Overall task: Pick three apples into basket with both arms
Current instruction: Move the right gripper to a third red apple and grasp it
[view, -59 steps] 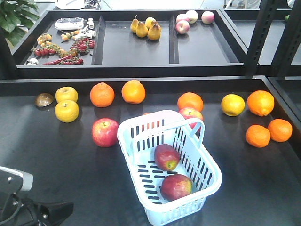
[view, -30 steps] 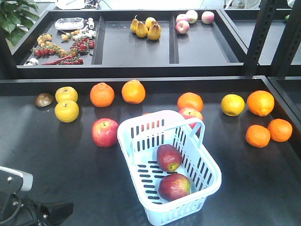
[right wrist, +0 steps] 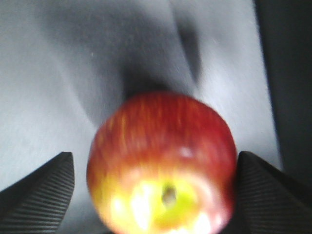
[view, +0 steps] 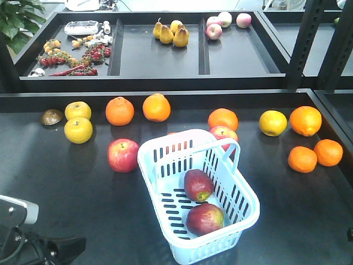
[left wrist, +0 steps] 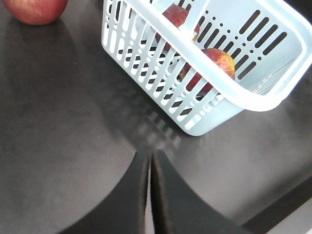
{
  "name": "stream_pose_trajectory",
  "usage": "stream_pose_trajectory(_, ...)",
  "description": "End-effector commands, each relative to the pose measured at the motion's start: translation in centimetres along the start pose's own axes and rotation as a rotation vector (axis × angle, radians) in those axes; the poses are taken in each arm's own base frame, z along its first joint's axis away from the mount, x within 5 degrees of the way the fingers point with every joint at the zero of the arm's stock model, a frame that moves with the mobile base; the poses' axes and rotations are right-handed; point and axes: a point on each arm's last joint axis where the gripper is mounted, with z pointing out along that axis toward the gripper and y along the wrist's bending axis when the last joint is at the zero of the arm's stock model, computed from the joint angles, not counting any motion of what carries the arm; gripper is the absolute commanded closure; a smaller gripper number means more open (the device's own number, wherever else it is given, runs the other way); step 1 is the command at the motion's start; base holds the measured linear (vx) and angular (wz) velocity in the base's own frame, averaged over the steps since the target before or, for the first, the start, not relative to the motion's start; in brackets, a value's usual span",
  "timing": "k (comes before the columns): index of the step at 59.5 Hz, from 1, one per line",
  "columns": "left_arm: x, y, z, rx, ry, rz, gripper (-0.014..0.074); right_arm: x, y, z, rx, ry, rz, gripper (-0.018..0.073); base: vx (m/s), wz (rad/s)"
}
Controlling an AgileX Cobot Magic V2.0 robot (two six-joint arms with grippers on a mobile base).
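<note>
Right tool [right wrist: 155,157] is standing with its two ribbed fingers [right wrist: 40,195] spread wide on either side of a red and yellow-green apple [right wrist: 161,173], seen only in the right wrist view, which is blurred. This apple is touching the finger on the picture's right side, while a thin gap is showing beside the other finger, so I cannot tell whether it is truly gripped. Its stem dimple is facing the camera, and a pale grey surface is lying behind it

Left tool [left wrist: 150,156] is hanging low over the dark desk [view: 66,187] with its fingers pressed together, only a thin slit showing between them, and it is holding nothing. It is sitting near the basket's closest corner but apart from it

Two apples are lying inside the light blue basket [view: 207,249]: one [view: 197,184] towards the middle and one [view: 205,218] nearer the front end, just beside each other. The basket is standing askew on the desk with its loop handle raised. Another red apple [view: 123,155] is resting on the desk just left of the basket, and a further one [view: 223,132] is sitting behind its far right corner

Oranges [view: 119,111] and yellow fruits [view: 78,130] are lying scattered around on the desk. On the shelf behind, pears [view: 172,34] and peaches [view: 226,22] are sitting in trays
</note>
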Motion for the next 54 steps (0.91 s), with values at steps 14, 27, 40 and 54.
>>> stream_pose_trajectory(14,-0.8,-0.1,-0.2,-0.008,-0.051,-0.013,0.0603,-0.2,0.3,-1.6,-0.057,-0.043,0.027,0.0298,0.0,0.0)
stream_pose_trajectory(27,-0.8,-0.1,-0.2,-0.009,-0.052,-0.014,0.0603,-0.2,1.5,-4.6,-0.195,-0.19,-0.035,0.0574,0.0,0.0)
stream_pose_trajectory(40,-0.8,-0.1,-0.2,-0.009,-0.052,-0.014,0.0603,1.2,3.6,-10.7,-0.337,-0.449,-0.141,0.0566,0.0,0.0)
stream_pose_trajectory(54,-0.8,-0.1,-0.2,-0.009,-0.052,-0.014,0.0603,5.3,8.4,-17.4,-0.477,-0.702,-0.358,0.0564,0.0,0.0)
